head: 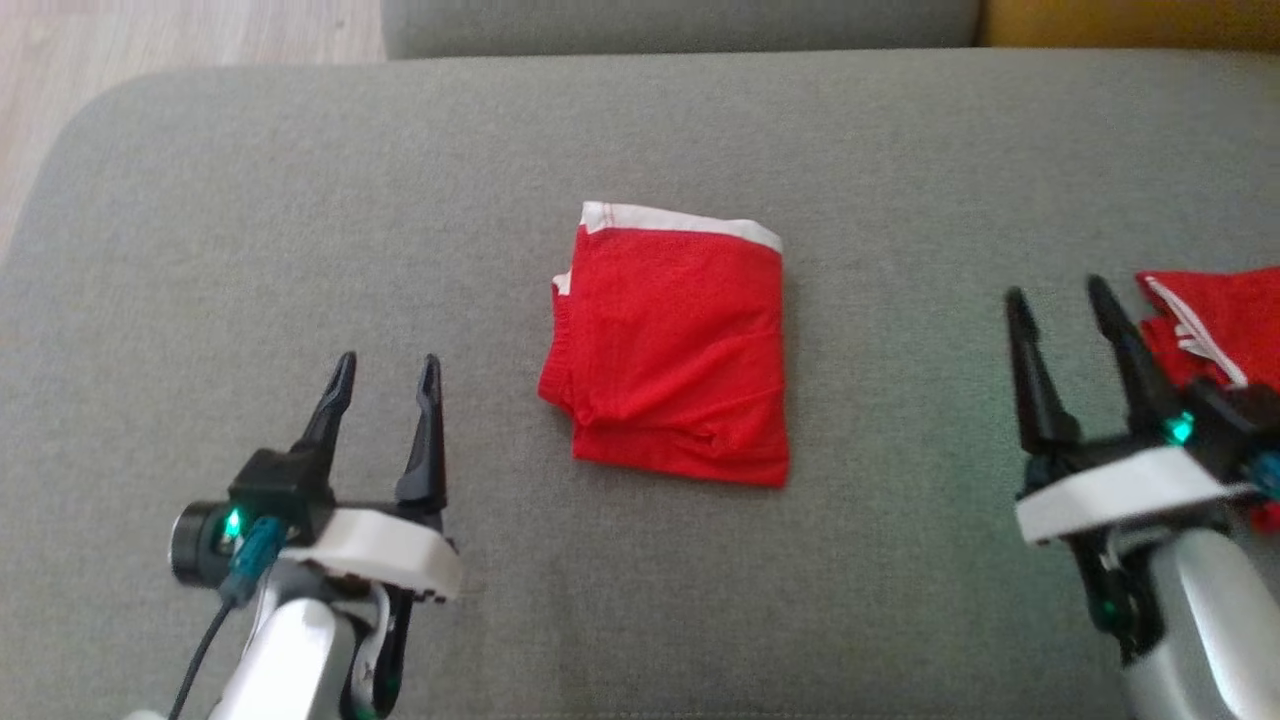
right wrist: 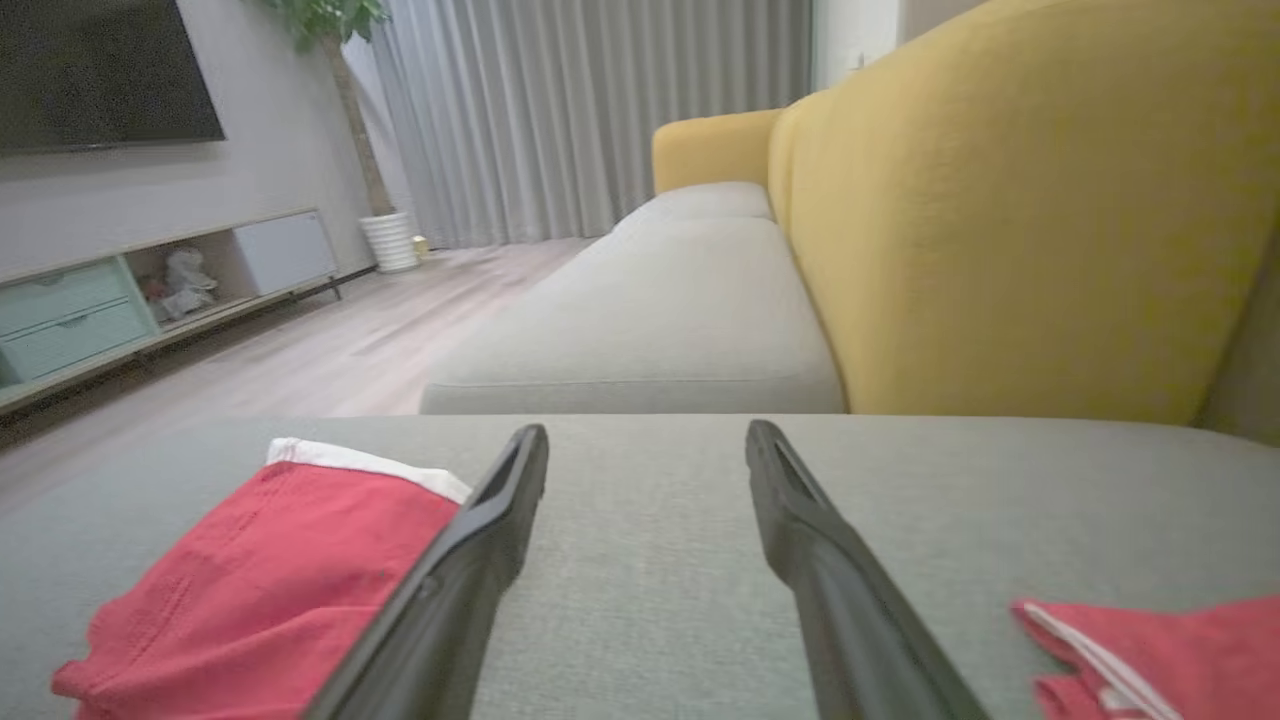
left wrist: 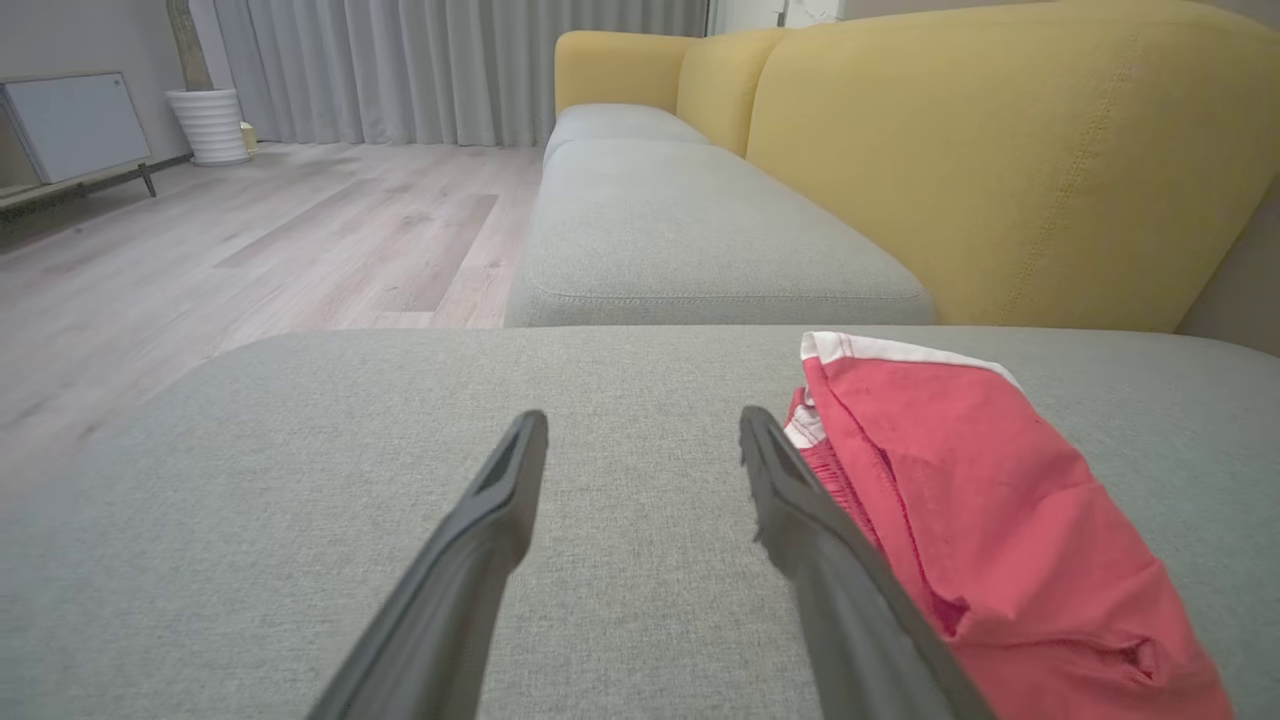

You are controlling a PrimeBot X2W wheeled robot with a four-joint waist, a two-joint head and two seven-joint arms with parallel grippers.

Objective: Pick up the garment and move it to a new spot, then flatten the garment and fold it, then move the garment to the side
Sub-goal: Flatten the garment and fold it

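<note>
The garment (head: 672, 350) is a pair of red shorts with a white waistband, folded into a neat rectangle in the middle of the grey cushion (head: 700, 130). It lies just right of my left fingers in the left wrist view (left wrist: 1000, 540) and left of my right fingers in the right wrist view (right wrist: 270, 590). My left gripper (head: 386, 375) stands open to the garment's lower left, nothing between its fingers. My right gripper (head: 1060, 302) is open well to the right, also holding nothing.
A second red garment with white trim (head: 1215, 325) lies at the cushion's right edge, just beyond my right gripper, also at the lower right of the right wrist view (right wrist: 1160, 650). A yellow sofa back (left wrist: 1010, 150) rises behind. Wooden floor (head: 150, 40) lies past the cushion's far left.
</note>
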